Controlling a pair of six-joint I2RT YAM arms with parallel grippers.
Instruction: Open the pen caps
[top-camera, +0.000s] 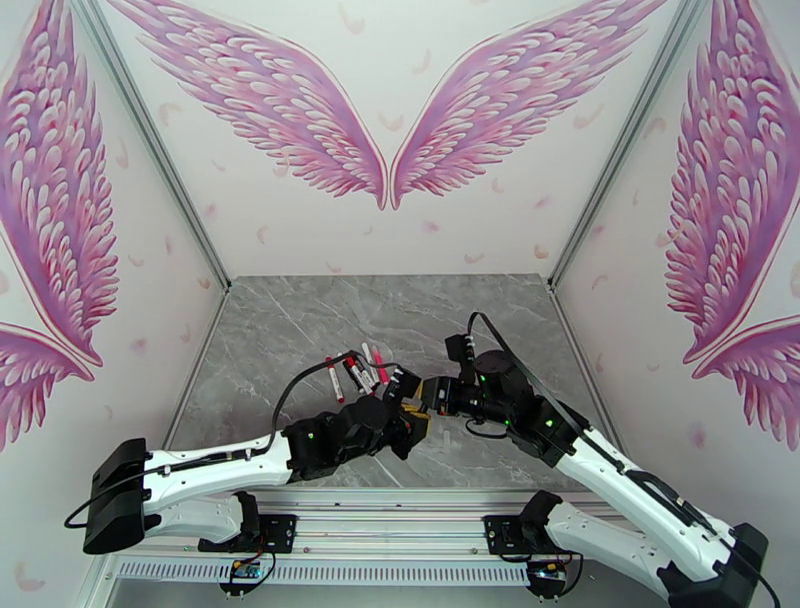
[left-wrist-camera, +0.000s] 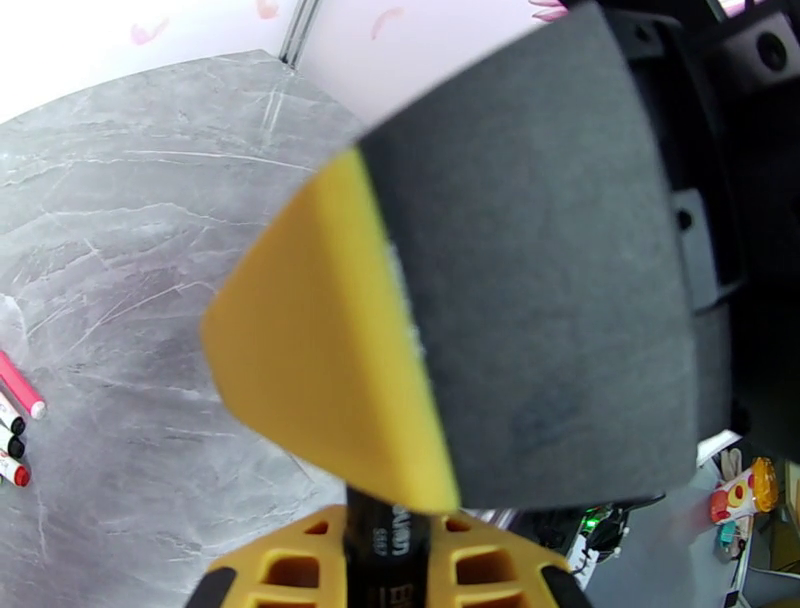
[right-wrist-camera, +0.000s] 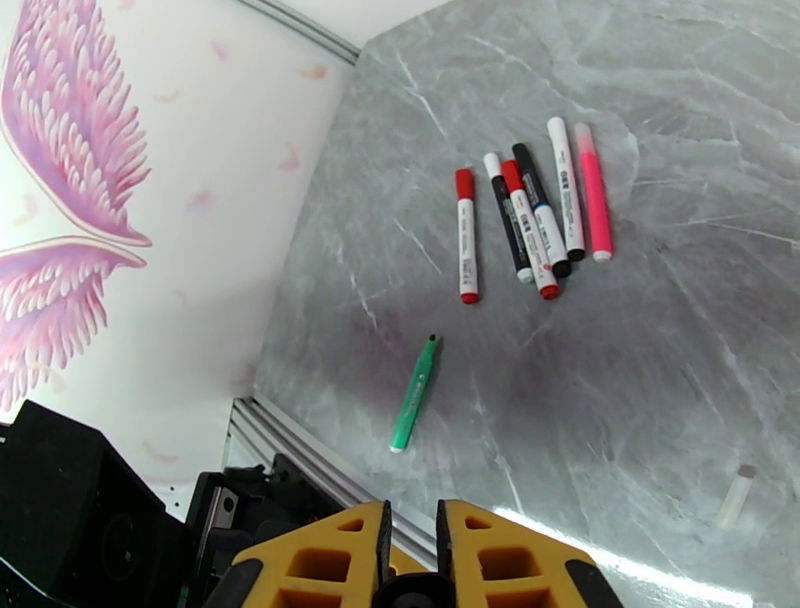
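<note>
Left gripper (left-wrist-camera: 388, 572) clenched on black pen (left-wrist-camera: 386, 530) | right gripper (right-wrist-camera: 412, 560) clenched on its far end

White-and-black arms (top-camera: 210, 475)
Glossy white shells, black joints, green lights (top-camera: 312, 436), black cables (top-camera: 285, 400); tools (right-wrist-camera: 410, 560) yellow, latticed, padded dark grey.

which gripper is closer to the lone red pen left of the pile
Left. The left gripper sits just right of the red pen; the right gripper is farther right, beyond the left one.
</note>
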